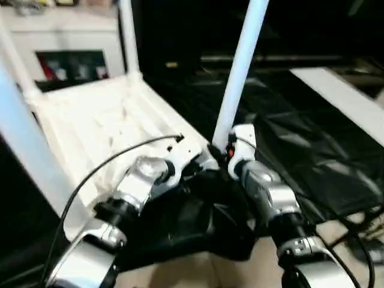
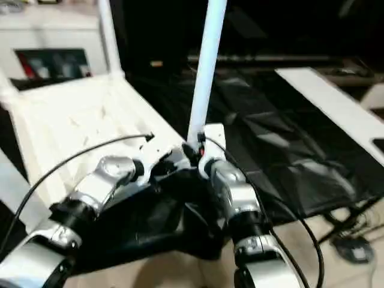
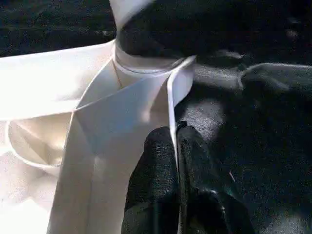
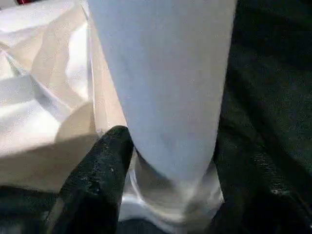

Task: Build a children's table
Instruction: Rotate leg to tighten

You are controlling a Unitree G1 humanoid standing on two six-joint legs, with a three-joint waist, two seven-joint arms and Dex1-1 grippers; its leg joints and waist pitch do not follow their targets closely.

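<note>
The children's table's white tabletop (image 1: 102,126) lies upside down, ribs up, on the black cloth. A long white leg (image 1: 240,66) stands upright in its near right corner socket (image 3: 146,61). My right gripper (image 4: 175,141) straddles that leg just above the socket, one black finger (image 4: 105,165) against each side. My left gripper (image 3: 175,134) is shut on the tabletop's thin rim (image 3: 170,97) right beside that socket. More legs rise at the far corner (image 1: 127,36) and on the left (image 1: 24,144).
The black-draped work table (image 1: 300,150) stretches to the right, with a flat white board (image 1: 342,102) at its far right edge. Cables (image 1: 360,234) trail on the pale floor at the lower right. A white cabinet (image 1: 66,36) stands behind the tabletop.
</note>
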